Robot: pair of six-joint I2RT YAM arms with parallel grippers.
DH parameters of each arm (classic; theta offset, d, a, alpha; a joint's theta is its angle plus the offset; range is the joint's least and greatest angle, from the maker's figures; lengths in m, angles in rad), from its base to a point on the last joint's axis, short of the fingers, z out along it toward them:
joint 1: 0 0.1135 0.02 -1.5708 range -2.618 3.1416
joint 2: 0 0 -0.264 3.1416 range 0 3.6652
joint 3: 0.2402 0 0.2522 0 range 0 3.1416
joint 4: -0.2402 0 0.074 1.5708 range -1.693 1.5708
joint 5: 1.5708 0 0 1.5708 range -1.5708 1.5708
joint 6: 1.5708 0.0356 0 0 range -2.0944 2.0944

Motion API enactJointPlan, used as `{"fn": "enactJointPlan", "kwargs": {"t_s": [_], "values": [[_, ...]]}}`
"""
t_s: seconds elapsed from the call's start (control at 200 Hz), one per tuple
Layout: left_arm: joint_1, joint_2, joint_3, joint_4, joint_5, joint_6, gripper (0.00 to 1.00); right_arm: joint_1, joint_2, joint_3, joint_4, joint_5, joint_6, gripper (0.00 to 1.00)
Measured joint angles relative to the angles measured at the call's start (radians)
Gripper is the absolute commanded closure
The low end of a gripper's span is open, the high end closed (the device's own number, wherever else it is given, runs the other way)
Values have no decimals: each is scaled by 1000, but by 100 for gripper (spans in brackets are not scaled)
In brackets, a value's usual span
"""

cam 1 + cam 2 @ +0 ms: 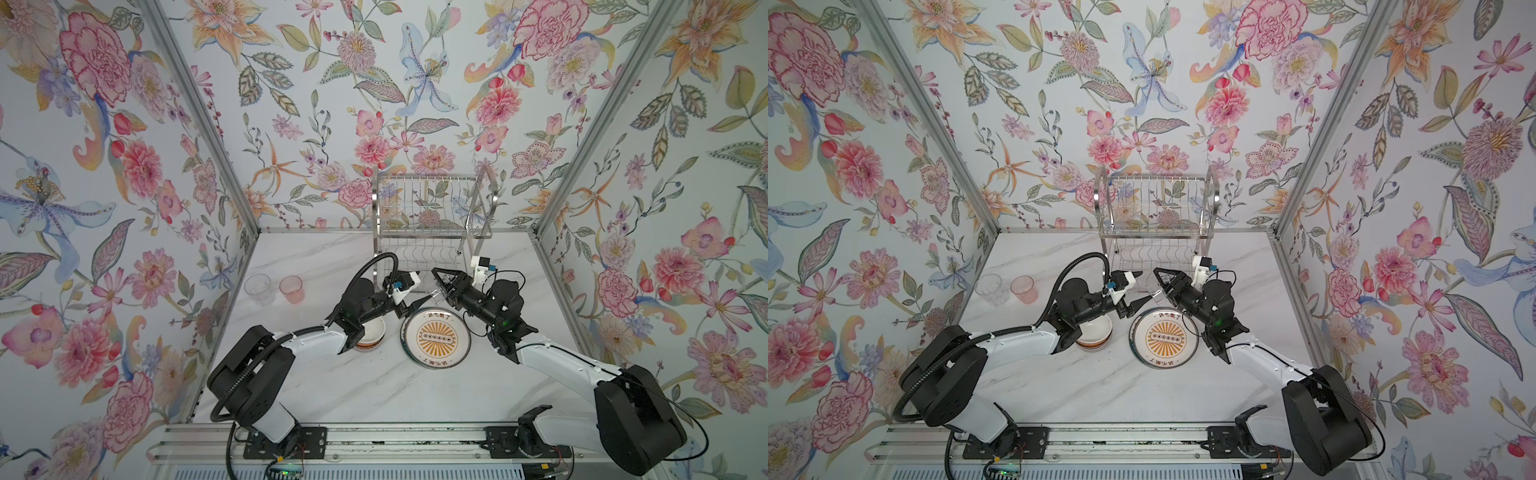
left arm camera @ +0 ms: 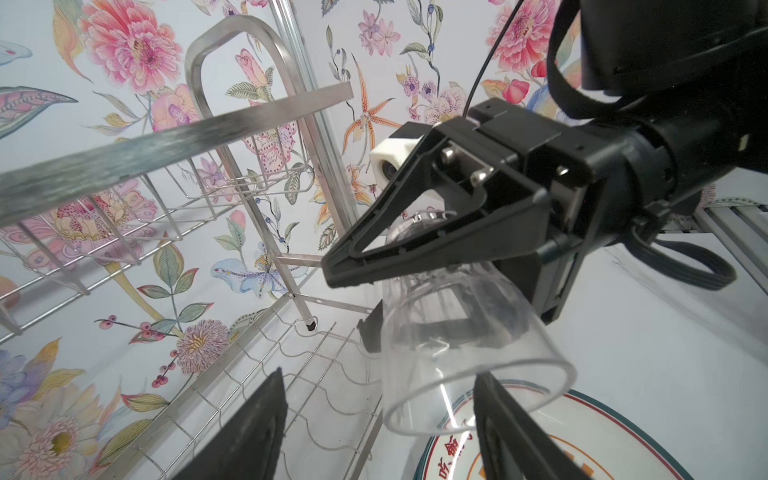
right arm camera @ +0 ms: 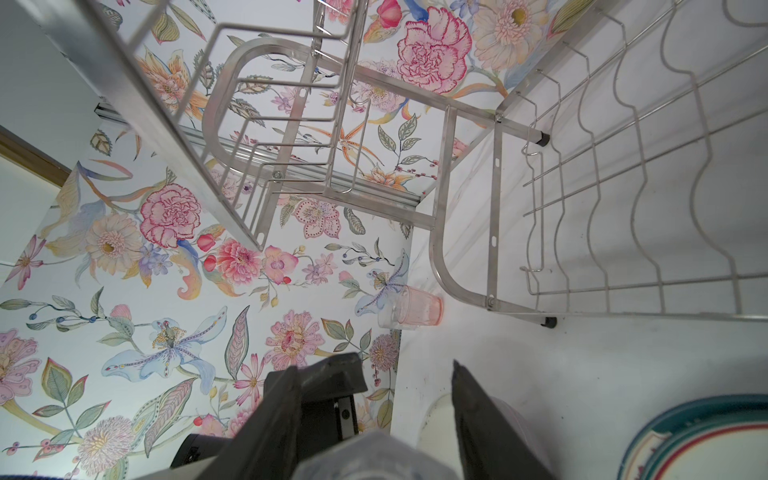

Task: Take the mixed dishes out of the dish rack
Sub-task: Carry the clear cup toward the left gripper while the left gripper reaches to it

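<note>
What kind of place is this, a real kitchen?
Probably a pretend kitchen built for robot practice: flowery wallpaper panels box in a marble-look table holding a chrome dish rack, and two robot arms stand on a rail.

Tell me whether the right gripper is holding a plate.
No, in the left wrist view the right gripper grips a clear glass tumbler.

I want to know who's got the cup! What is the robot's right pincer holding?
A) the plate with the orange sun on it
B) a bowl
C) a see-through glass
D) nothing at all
C: the left wrist view shows the right pincer clamped on the clear glass, with one black finger above it and the other showing through it.
</note>
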Motion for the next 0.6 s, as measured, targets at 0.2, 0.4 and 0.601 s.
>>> {"fn": "enactJointPlan", "kwargs": {"t_s": [0.2, 0.4, 0.601], "values": [[-12, 54, 33, 27, 2, -27, 39, 2, -12, -8, 18, 7, 4, 100], [-31, 88, 57, 69, 2, -56, 52, 2, -12, -19, 37, 16, 15, 100], [-32, 116, 64, 116, 2, -96, 65, 2, -12, -47, 56, 23, 30, 100]]}}
